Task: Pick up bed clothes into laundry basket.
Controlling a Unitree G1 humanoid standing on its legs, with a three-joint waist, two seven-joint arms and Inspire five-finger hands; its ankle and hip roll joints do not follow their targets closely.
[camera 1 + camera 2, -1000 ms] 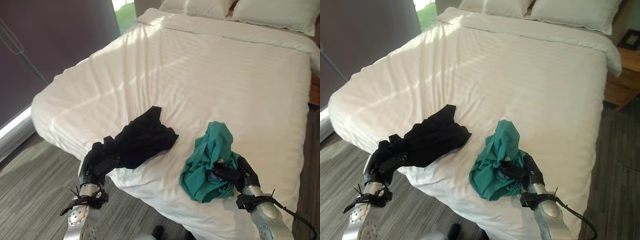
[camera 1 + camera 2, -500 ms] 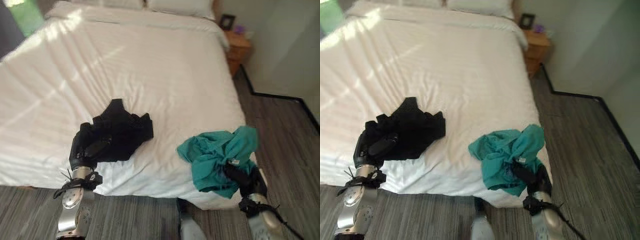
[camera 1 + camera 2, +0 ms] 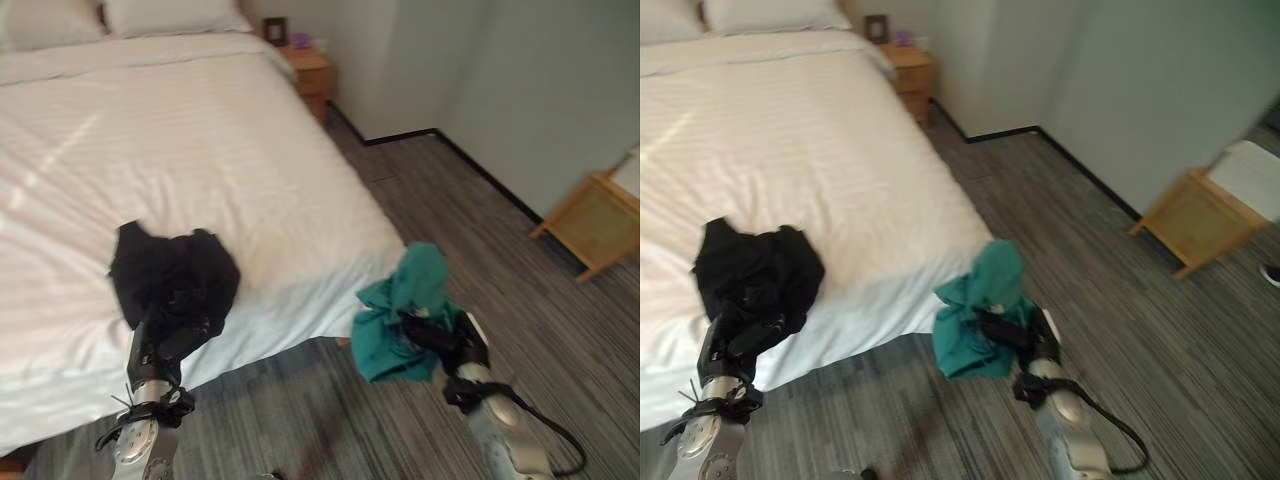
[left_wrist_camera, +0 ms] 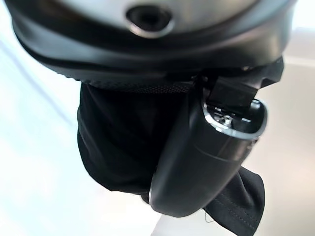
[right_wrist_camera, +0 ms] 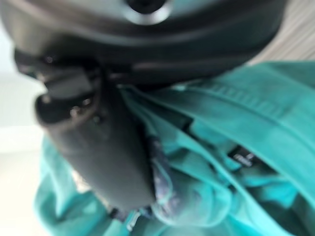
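Note:
A black garment (image 3: 170,275) hangs bunched above the near edge of the white bed (image 3: 150,150). My left hand (image 3: 165,340) is shut on its near end, and in the left wrist view the thumb (image 4: 197,162) presses into the black cloth (image 4: 123,142). A teal garment (image 3: 400,305) hangs above the grey floor, off the bed's corner, gripped by my right hand (image 3: 450,340). In the right wrist view the thumb (image 5: 108,147) is curled into the teal folds (image 5: 236,147).
A wooden nightstand (image 3: 308,68) stands at the bed's far right corner, with pillows (image 3: 170,15) at the head. A grey wall runs along the right. A low wooden table (image 3: 595,215) sits at the far right. Striped grey floor (image 3: 480,230) spreads between bed and wall.
The camera has swung right, bringing wall, floor and wooden table into sight. The teal garment has come off the bed and now hangs over the floor. The black garment moves along in my left hand, above the bed edge.

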